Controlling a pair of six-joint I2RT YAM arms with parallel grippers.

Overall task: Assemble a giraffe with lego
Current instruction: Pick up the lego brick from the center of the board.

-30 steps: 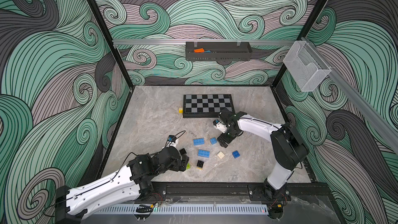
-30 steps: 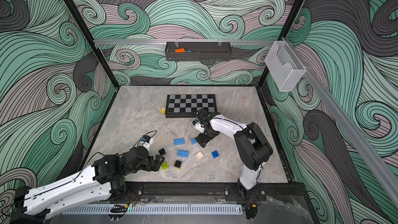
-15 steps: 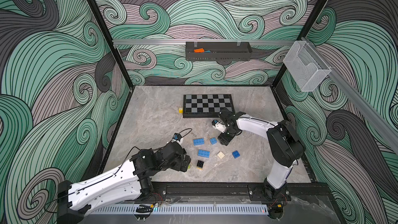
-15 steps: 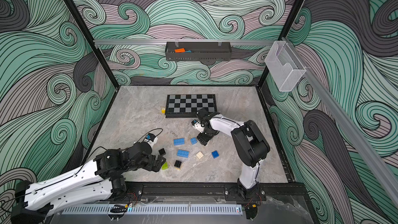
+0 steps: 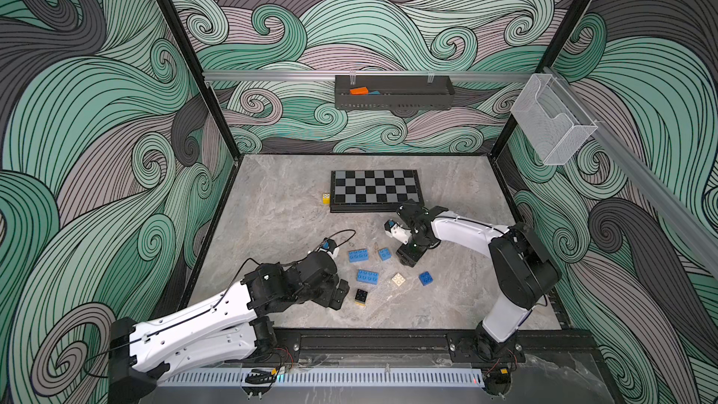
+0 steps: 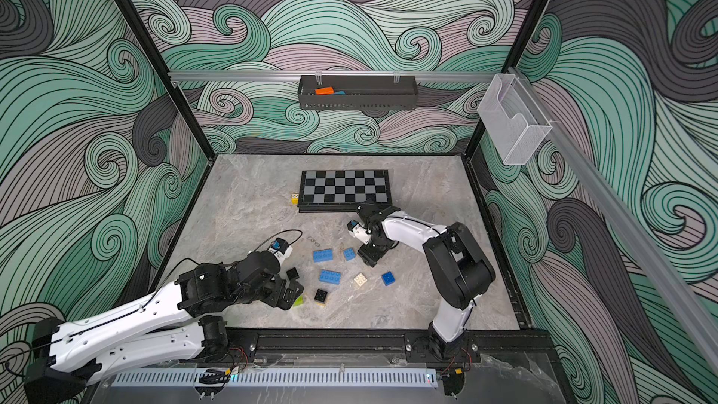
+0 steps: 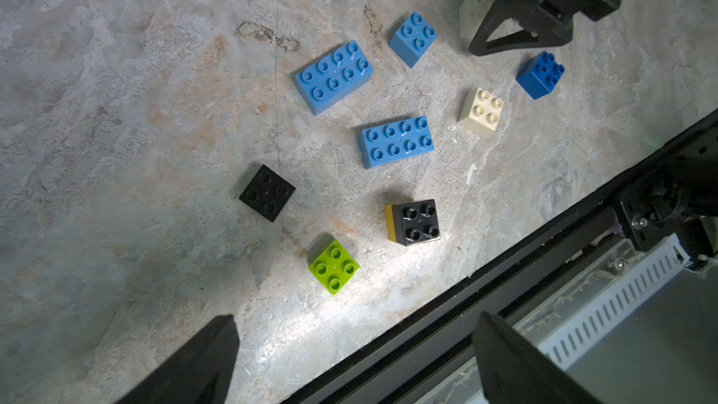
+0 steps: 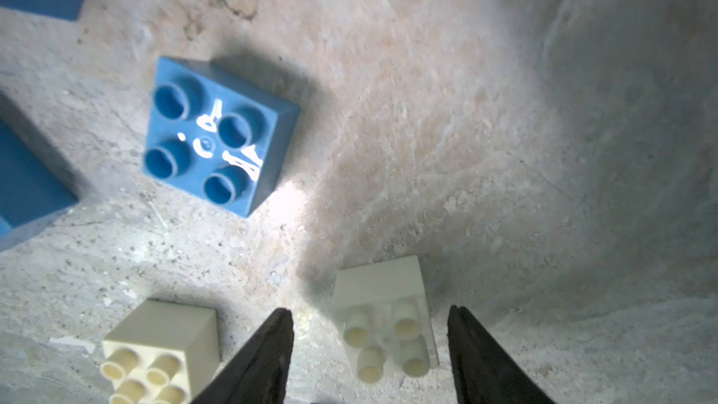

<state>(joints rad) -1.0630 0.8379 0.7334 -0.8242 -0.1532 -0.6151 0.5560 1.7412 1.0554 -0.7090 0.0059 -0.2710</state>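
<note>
Left claw (image 7: 349, 359) hangs over the near left of the surface (image 5: 279, 227), prongs spread wide, nothing between them. Well behind it, a small yellow die (image 5: 326, 198) sits just beside the left end of a checkerboard (image 5: 375, 190). Bricks lie loose on the near middle of the surface, between the two arms. Closest to the left claw: a lone black brick (image 7: 267, 193) and a lime brick (image 7: 334, 268), apart from each other. Then two long blue ones, the farther long brick (image 7: 334, 77) and the nearer long brick (image 7: 396, 141), close but not touching. Near the front rail, a stacked pair (image 7: 415, 222), black on yellow, the only joined bricks in view. Next, a light blue square brick (image 7: 413, 38) and a white brick (image 7: 481, 111), both studs up. Right claw (image 8: 369, 309) points down at the surface, prongs half spread, straddling a second white brick (image 8: 379, 285); a narrow gap shows on each side, so not pinching. Rightmost, a dark blue square brick (image 7: 541, 75), near the right claw.
</note>
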